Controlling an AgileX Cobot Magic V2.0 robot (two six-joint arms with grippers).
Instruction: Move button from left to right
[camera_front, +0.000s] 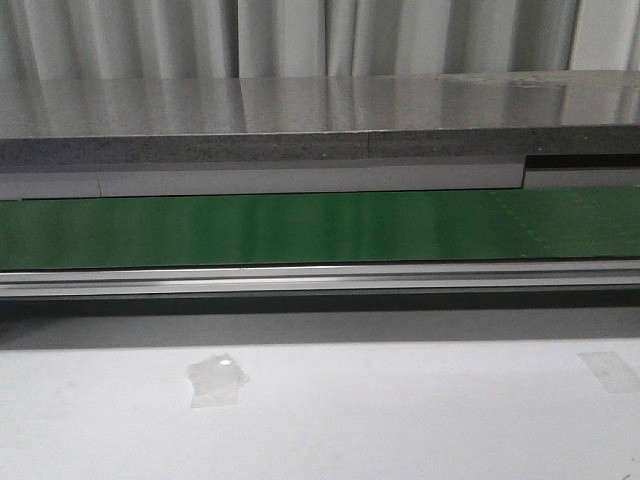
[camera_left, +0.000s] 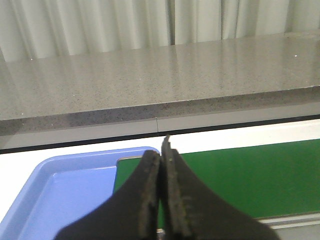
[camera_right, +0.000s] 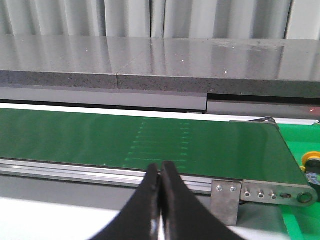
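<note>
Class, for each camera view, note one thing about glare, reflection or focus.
Front view: the grey countertop mirrors the curtain in pale streaks, and the green belt carries a soft sheen. Left wrist view: the closed left hand is dark and slightly soft. Right wrist view: the right hand looks blurred, the belt sharp.

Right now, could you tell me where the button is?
Only the right wrist view shows the button, cut off at the frame edge, just past the green conveyor belt's roller end.
</note>
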